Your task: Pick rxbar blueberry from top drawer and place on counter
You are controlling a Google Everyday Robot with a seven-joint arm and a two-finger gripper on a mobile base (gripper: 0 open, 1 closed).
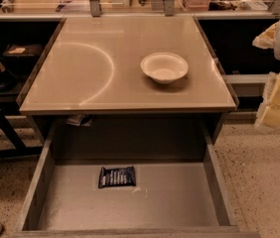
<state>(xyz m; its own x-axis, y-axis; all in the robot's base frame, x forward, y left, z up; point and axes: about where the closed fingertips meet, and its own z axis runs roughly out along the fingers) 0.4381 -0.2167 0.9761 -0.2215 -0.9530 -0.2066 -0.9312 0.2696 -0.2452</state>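
The counter [80,83] is tan, top drawer [179,197] speckled grey, rxbar blueberry [116,176] navy (white lettering), right-edge pincer [278,103] cream.

Warm amber light tints everything. The glossy counter [130,95] shows soft glare on its far half; the bowl [164,67] casts a small shadow at its front. The back of the drawer [179,197] lies in shade. The gripper [278,100], at the right edge, glows pale

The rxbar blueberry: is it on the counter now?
No, the rxbar blueberry lies on the top drawer floor, with the gripper far off at the right edge.
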